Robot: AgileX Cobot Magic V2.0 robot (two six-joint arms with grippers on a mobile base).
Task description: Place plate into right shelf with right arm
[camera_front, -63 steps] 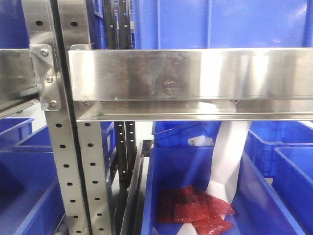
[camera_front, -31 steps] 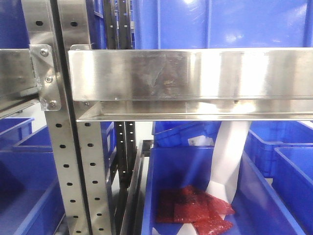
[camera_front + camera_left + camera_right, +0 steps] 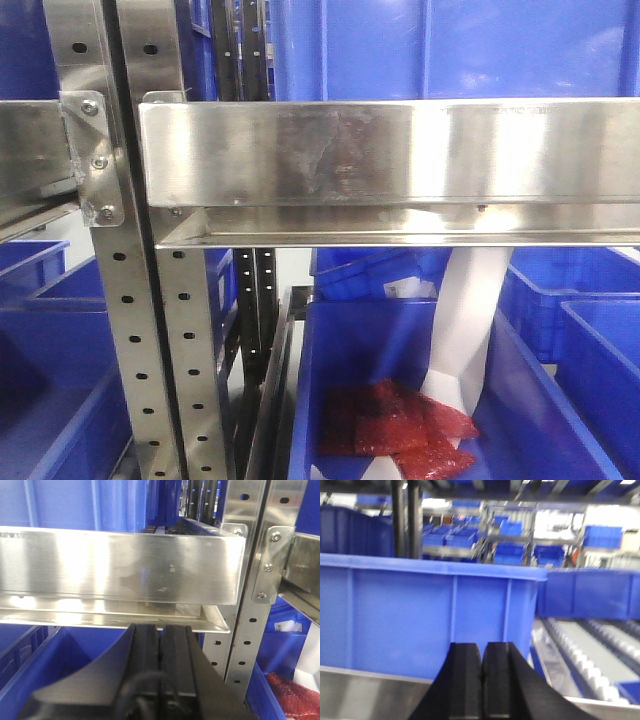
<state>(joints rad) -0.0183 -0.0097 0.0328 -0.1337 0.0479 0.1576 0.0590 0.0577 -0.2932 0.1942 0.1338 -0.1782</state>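
The plate is out of view in every frame. The right shelf fills the front view with its broad brushed front rail point(image 3: 400, 165) and a perforated post point(image 3: 130, 300). My right gripper point(image 3: 483, 647) is shut with nothing between its fingers. It points at a large blue bin point(image 3: 420, 620) standing on the shelf, just above the steel rail point(image 3: 365, 697). My left gripper point(image 3: 161, 627) is shut and empty too, just below and in front of another steel rail point(image 3: 120, 565).
A lower blue bin point(image 3: 340, 350) holds red bags point(image 3: 400, 430) and a white paper sheet point(image 3: 465, 330). More blue bins point(image 3: 590, 310) sit to both sides. A roller track point(image 3: 600, 650) runs right of the big bin. Upright posts point(image 3: 250, 580) stand close to the left gripper.
Only the reflections on the front rail shift slightly; the shelf and the bins stay where they were.
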